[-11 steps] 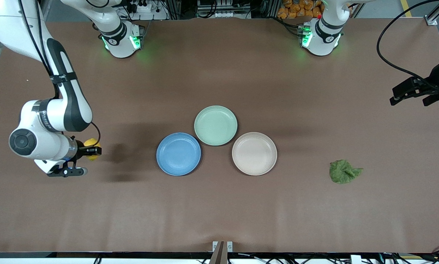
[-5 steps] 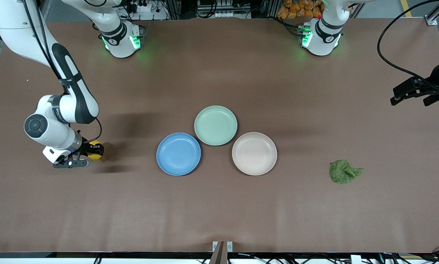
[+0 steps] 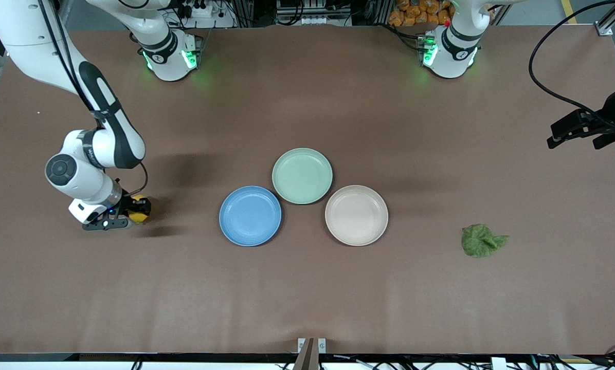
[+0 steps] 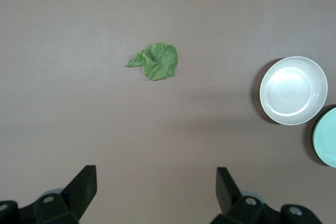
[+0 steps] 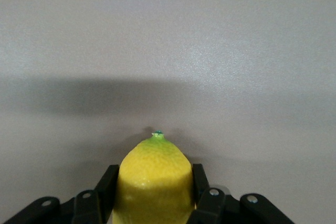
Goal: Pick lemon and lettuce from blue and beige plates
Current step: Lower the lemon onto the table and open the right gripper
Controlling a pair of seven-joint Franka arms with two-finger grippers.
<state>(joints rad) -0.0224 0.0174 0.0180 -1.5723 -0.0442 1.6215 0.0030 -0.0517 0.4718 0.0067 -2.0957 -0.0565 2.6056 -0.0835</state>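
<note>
The brown table (image 3: 307, 298) carries three plates clustered at its middle. Taking the green plate (image 3: 302, 176) as the centre of a clock in the front view, the blue plate (image 3: 250, 216) sits at about seven o'clock and the beige plate (image 3: 356, 215) at about five o'clock, each just beside it; all three are bare.

The right gripper (image 3: 132, 211) is low over the table toward the right arm's end, at roughly nine o'clock from the blue plate and well apart from it. Its fingers (image 5: 198, 182) pinch the lemon (image 3: 139, 215) between them (stem nub pointing away from the wrist).

The left gripper (image 4: 156, 184) is up over the left arm's end of the table, jaws spread wide with nothing between them; that arm waits.

The lettuce (image 3: 481, 240), a crumpled green leaf, lies on the table at about four o'clock from the beige plate, well apart from it.
</note>
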